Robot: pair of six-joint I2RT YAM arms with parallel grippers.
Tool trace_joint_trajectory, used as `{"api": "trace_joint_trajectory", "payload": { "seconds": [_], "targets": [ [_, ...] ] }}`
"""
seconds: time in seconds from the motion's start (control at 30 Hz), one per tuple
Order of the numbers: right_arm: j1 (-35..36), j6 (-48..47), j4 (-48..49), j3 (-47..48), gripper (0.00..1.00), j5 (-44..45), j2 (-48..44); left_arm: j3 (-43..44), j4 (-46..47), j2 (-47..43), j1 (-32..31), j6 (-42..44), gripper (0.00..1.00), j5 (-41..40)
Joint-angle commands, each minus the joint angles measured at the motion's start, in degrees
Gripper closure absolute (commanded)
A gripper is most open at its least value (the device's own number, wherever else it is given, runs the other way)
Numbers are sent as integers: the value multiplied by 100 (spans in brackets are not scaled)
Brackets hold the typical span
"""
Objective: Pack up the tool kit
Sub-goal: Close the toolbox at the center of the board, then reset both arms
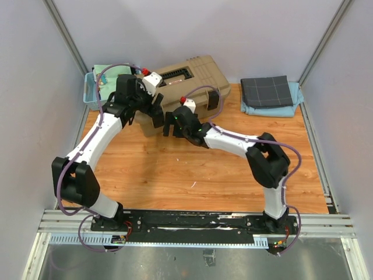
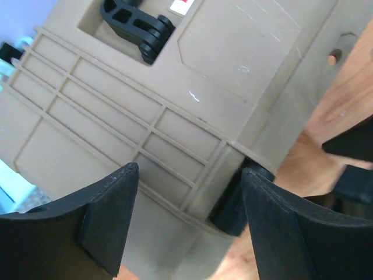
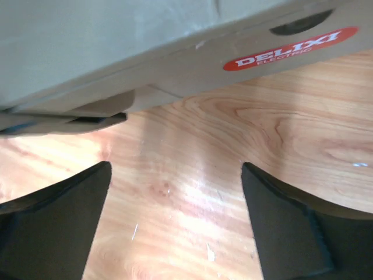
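Observation:
The tan toolbox (image 1: 186, 81) stands shut at the back middle of the wooden table, with a black latch (image 1: 213, 99) on its front. My left gripper (image 1: 156, 111) is open over the box's front left corner; in the left wrist view its fingers straddle the ribbed lid edge (image 2: 175, 146), near a black latch (image 2: 137, 26). My right gripper (image 1: 169, 123) is open and empty, low over the table just in front of the box; the right wrist view shows the box's front (image 3: 145, 52) and its red label (image 3: 289, 49). No hand tools are in view.
A blue mesh basket (image 1: 93, 87) with cloth sits at the back left, beside the box. A folded dark grey cloth (image 1: 267, 91) on a blue cloth lies at the back right. Grey walls enclose the table on three sides.

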Motion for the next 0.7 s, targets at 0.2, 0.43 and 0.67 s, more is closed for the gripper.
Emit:
{"api": "trace_joint_trajectory", "payload": {
  "seconds": [0.2, 0.43, 0.67],
  "targets": [
    [-70, -824, -204, -1265, 2, -274, -2175, 850, -1991, -713, -13, -657, 1, 984],
    [-69, -384, -750, -1471, 2, -54, -2640, 632, -1996, -1464, -13, -1192, 1, 1396],
    [-69, -356, -863, -1695, 2, -59, -2881, 238, -1991, -1954, -13, -1418, 1, 1255]
  ]
}}
